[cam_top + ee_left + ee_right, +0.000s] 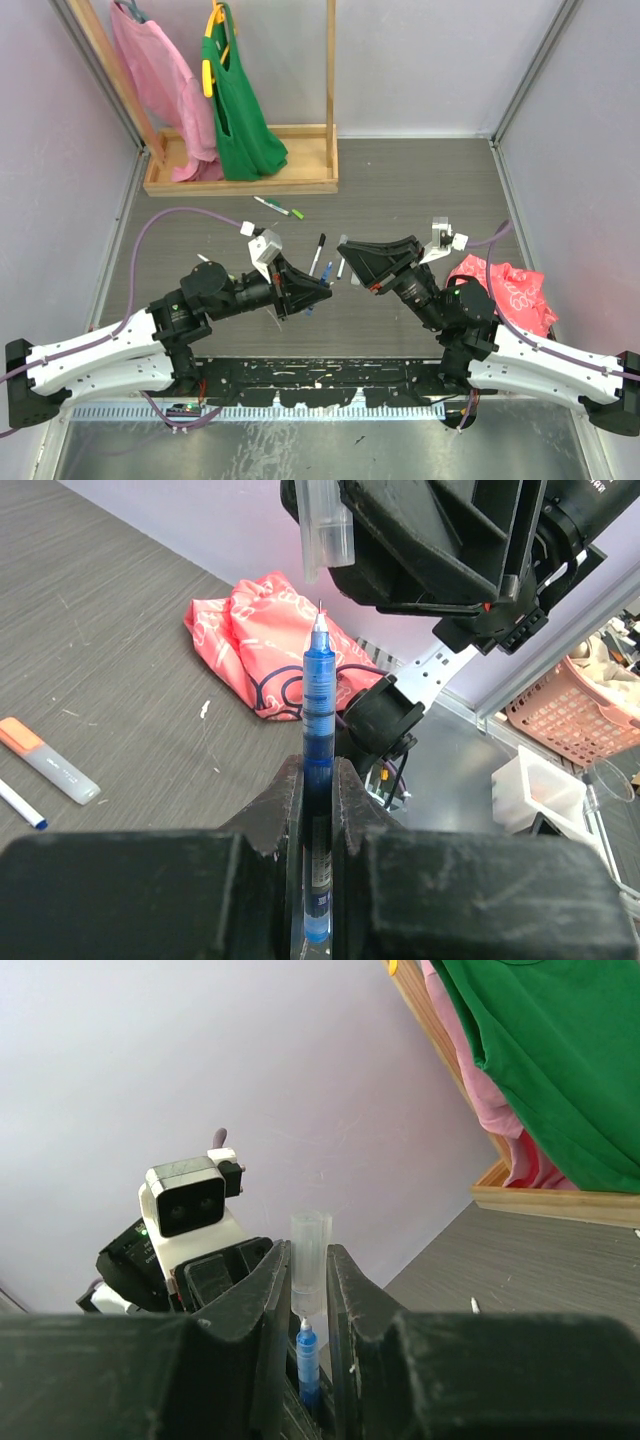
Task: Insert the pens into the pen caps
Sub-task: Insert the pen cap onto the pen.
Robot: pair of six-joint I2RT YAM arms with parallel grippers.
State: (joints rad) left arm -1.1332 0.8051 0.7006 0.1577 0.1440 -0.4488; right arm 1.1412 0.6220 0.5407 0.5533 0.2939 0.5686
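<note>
Clamping blue pen (317,690) between narrow jaws of left gripper (318,780); pinching clear cap (309,1250) between narrow jaws of right gripper (308,1270). Holding pen tip just short of cap mouth, not inserted. Leaving other pens (317,253) lying beyond cap, apparently pending.

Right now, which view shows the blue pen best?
Left wrist: the translucent blue pen stands in the left hand, bare tip facing the clear plastic cap. Right wrist shows only its tip; overhead, it's barely visible.

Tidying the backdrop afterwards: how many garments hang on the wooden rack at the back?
2: a pink garment at the left end and a green garment just right of it. Another could hide behind them.
</note>
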